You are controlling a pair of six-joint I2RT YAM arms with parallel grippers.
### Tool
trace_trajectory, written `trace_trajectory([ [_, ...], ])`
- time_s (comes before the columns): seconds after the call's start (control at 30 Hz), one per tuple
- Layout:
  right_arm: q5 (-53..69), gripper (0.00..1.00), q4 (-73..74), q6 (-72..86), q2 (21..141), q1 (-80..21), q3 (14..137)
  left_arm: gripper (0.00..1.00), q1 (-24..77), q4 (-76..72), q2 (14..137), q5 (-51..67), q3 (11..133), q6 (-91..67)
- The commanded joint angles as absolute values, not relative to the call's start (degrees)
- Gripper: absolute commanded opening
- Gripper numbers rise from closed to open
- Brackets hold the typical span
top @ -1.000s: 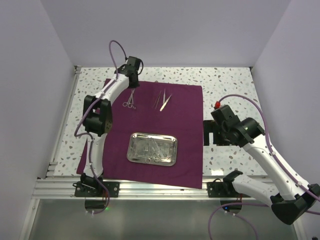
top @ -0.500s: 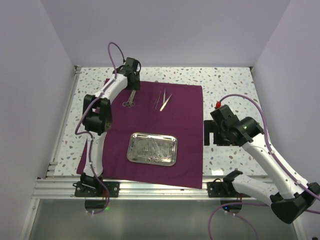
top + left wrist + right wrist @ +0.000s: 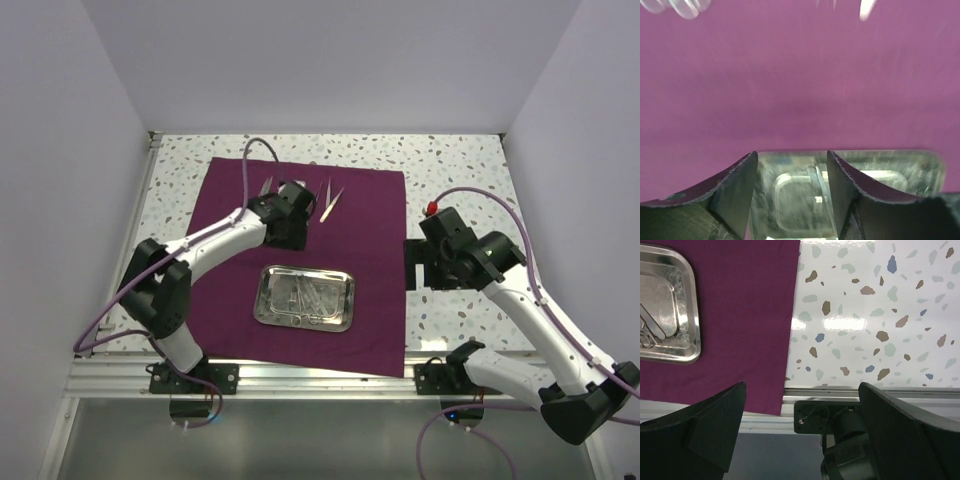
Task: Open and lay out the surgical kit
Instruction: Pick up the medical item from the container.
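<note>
The dark purple cloth wrap (image 3: 365, 300) lies spread flat on the table. On its near half sits the steel tray (image 3: 262, 300) with thin silver instruments (image 3: 305, 297) inside. Tweezers (image 3: 331, 203) lie on the far part of the cloth. The ring-handled scissors (image 3: 266, 186) lie to their left, partly under my left arm. My left gripper (image 3: 290, 238) hovers open just beyond the tray's far rim (image 3: 850, 154), holding nothing. In the left wrist view the ring handles (image 3: 685, 7) blur at the top left. My right gripper (image 3: 412, 267) stands wide open and empty over the cloth's right edge (image 3: 790, 340).
Bare speckled tabletop (image 3: 450, 170) surrounds the cloth on the right and at the back. An aluminium rail (image 3: 320, 378) runs along the near edge with both arm bases bolted to it. White walls close in the left, right and back.
My left gripper opened and left the scissors on the far left of the cloth. The arm then swung back toward the middle, above the tray's far rim. The right arm stayed still.
</note>
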State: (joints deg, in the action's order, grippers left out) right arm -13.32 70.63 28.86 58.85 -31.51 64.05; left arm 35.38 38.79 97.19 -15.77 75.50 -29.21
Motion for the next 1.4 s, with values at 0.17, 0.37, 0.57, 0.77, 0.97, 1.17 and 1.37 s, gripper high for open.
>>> trace_trajectory([
  [0.17, -10.3, 0.98, 69.9, 26.0, 56.6, -31.6, 65.7, 0.55, 45.1, 38.2, 95.3, -15.4, 65.8, -41.9],
  [0.37, -9.7, 0.98, 70.9, 25.3, 55.0, -31.7, 65.5, 0.53, 48.2, 37.7, 96.4, -16.2, 64.9, -45.2],
  [0.57, -9.5, 0.98, 71.6, 25.3, 53.6, -31.7, 65.4, 0.5, 48.7, 37.7, 95.8, -17.5, 62.6, -47.1],
  [0.77, -9.1, 0.98, 71.7, 25.5, 52.8, -31.7, 65.2, 0.49, 48.7, 37.1, 95.2, -18.5, 60.6, -47.4],
  [0.97, -9.2, 0.98, 71.9, 25.8, 53.1, -31.7, 65.1, 0.47, 48.5, 35.2, 98.1, -18.6, 60.4, -46.6],
  [1.17, -9.6, 0.98, 71.9, 26.1, 53.4, -31.7, 65.1, 0.43, 48.0, 34.1, 101.1, -18.7, 60.8, -45.6],
  [1.37, -10.3, 0.98, 71.9, 26.2, 54.2, -31.8, 65.2, 0.28, 46.1, 32.5, 101.2, -17.2, 58.2, -45.4],
])
